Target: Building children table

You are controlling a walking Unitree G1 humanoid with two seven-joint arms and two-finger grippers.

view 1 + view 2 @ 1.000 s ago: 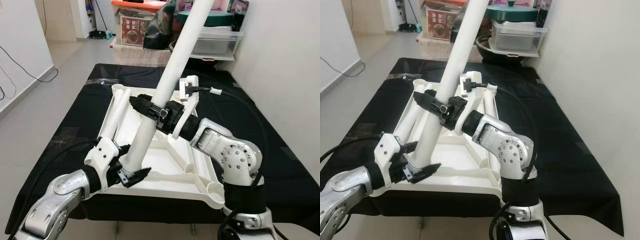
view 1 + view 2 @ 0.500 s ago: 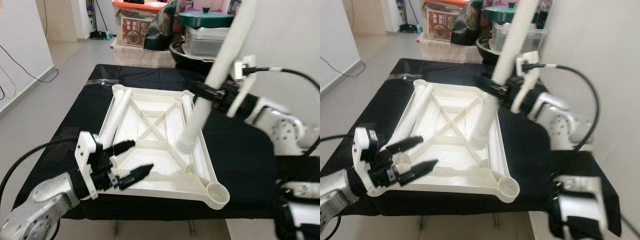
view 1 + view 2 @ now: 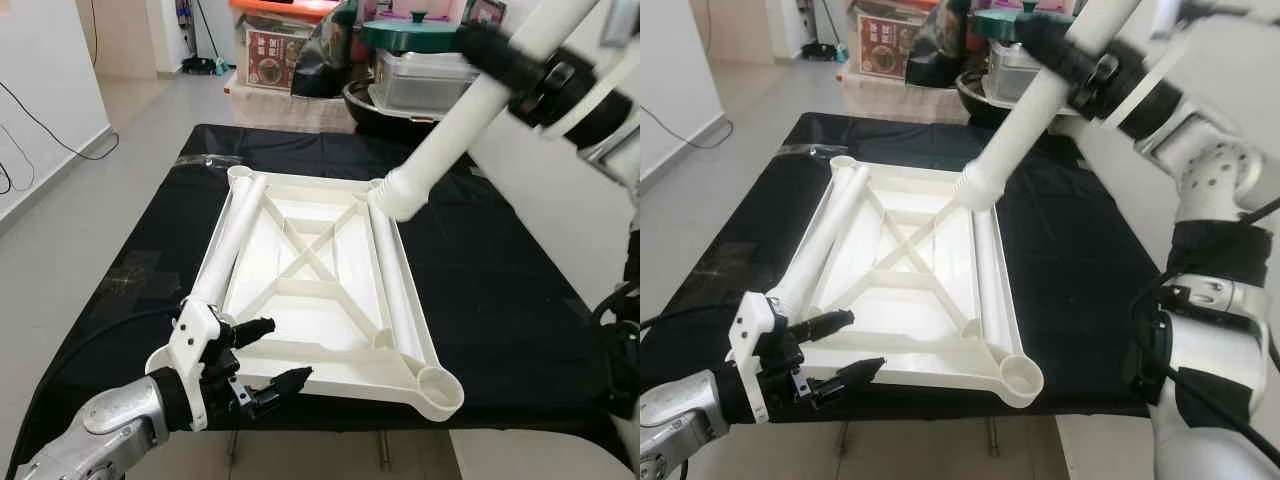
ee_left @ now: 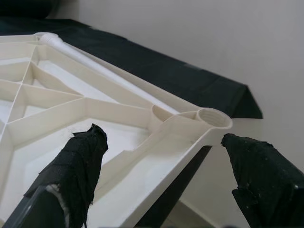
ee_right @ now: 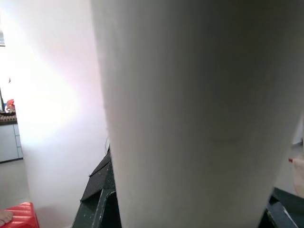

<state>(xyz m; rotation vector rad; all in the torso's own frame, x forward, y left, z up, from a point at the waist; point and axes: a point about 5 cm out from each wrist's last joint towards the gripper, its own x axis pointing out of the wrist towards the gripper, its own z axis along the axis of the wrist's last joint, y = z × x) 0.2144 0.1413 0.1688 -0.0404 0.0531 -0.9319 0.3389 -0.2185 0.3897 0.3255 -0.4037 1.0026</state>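
First leg near its far corner socket

The right gripper (image 3: 520, 68) clamps the white leg (image 3: 445, 145) above the upturned tabletop (image 3: 320, 300); no leg is seated yet. The left gripper (image 3: 268, 357) waits with fingers apart.

1 tabletop frame (image 3: 310, 285), 3 white legs: 2 lying in it (image 3: 232, 235) (image 3: 395, 275), 1 held up (image 3: 450, 140).

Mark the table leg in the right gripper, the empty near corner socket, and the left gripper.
table leg (image 3: 440, 150), left eye view, mid-shaft.
corner socket (image 3: 438, 383), left eye view, rim.
left gripper (image 3: 268, 353), left eye view, between fingertips.
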